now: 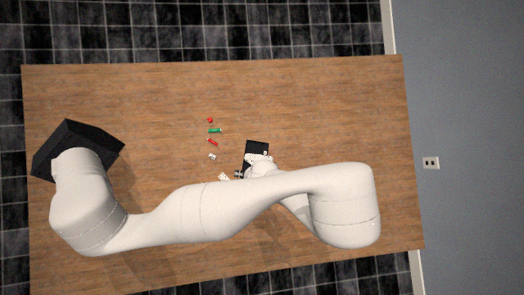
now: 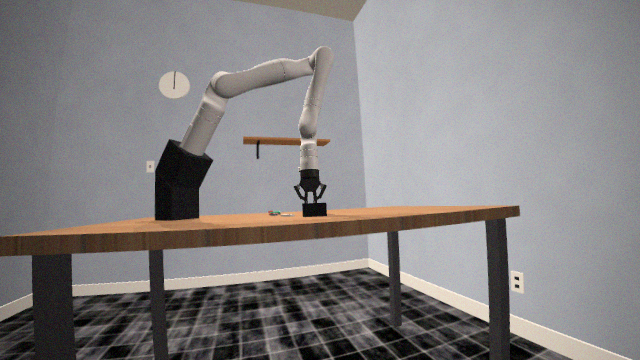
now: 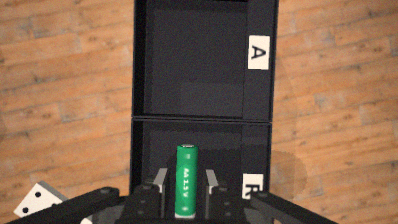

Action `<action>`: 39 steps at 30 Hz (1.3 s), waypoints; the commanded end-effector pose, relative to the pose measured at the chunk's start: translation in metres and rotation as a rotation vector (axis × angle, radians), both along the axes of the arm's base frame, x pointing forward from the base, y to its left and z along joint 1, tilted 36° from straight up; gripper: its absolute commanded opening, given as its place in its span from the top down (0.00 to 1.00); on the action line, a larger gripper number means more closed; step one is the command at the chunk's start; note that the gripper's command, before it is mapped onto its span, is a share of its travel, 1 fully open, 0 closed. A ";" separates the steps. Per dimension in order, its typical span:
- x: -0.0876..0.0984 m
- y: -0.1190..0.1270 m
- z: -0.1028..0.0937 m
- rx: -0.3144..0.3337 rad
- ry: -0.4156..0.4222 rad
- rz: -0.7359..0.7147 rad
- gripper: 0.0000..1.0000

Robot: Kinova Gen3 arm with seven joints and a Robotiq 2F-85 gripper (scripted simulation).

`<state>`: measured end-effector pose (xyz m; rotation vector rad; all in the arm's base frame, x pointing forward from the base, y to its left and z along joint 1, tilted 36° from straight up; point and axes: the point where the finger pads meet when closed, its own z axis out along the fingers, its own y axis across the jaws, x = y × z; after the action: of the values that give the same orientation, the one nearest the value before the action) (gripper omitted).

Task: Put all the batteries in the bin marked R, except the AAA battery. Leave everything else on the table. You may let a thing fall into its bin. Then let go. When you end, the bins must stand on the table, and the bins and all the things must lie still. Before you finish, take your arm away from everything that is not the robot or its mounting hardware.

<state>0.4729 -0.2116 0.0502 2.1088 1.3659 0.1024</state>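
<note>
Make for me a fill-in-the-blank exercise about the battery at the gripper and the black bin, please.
1. The battery between the fingers of the gripper is ____ in colour.
2. It is in the compartment of the bin that is marked ____.
3. The other compartment, with nothing showing inside it, is marked ____.
4. The white die lies outside the bin, on the ____.

Missing words: green; R; A; table

The bin carries white labels "A" and, nearer the camera, "R"; the green battery reads "AA 1.5 V".
</note>
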 end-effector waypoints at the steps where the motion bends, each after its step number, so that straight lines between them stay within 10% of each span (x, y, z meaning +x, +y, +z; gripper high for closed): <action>1: 0.000 0.000 0.000 0.000 -0.001 0.001 0.71; 39: -0.011 0.014 0.025 0.000 -0.001 0.001 0.71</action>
<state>0.4596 -0.2020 0.0720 2.1137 1.3606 0.0943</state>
